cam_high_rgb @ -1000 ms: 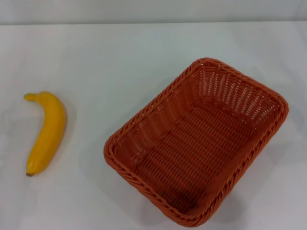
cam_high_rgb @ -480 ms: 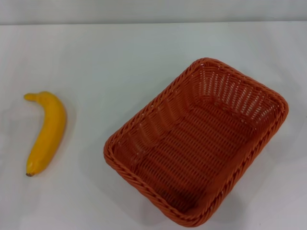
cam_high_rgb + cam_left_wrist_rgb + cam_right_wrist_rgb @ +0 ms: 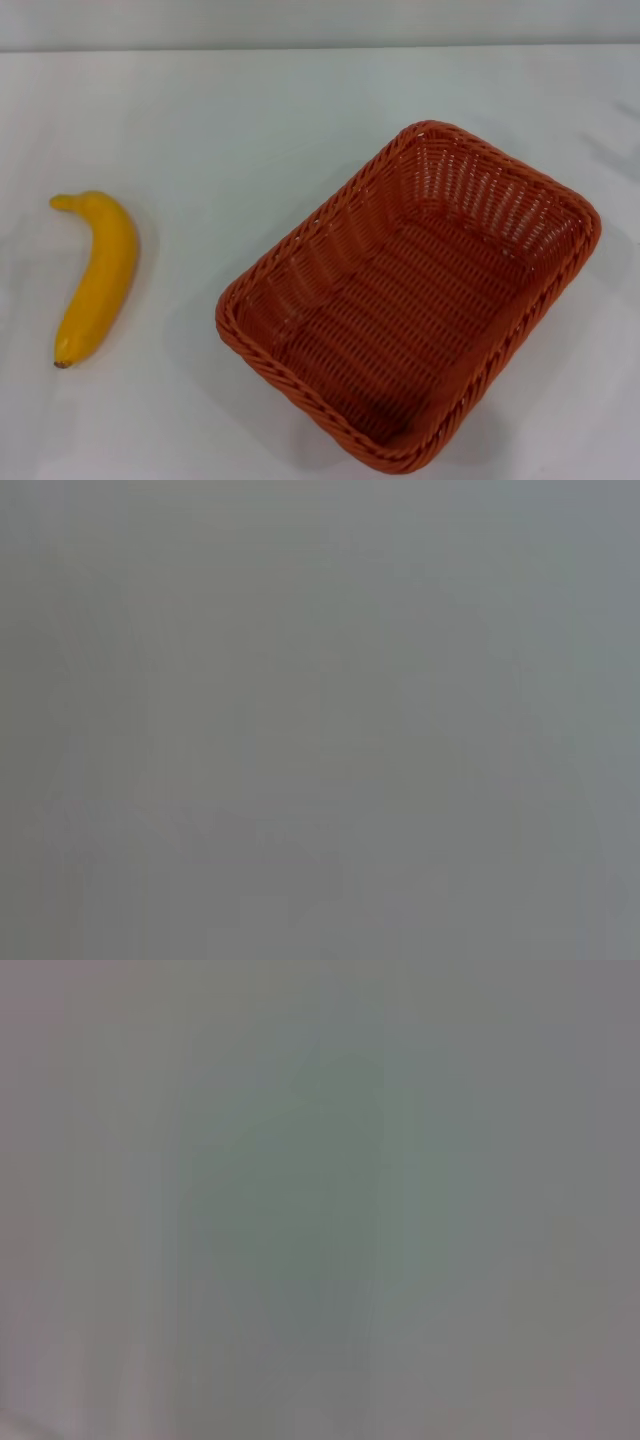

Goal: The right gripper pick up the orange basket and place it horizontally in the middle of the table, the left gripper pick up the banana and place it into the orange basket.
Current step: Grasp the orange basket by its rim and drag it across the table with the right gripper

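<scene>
Orange-red woven rectangular basket [image 3: 410,297] sits angled on the plain white table [image 3: 250,110], right of centre and empty. Curved yellow banana [image 3: 97,275] lies well apart on the left. Neither gripper is visible anywhere, and the wrist views are blank grey, so I can't tell their state. Looks like nothing's done yet; both steps remain.

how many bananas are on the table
1. The banana lies on the table's left side, apart from the empty orange basket. The wrist views show nothing more, and nothing seems hidden.
</scene>
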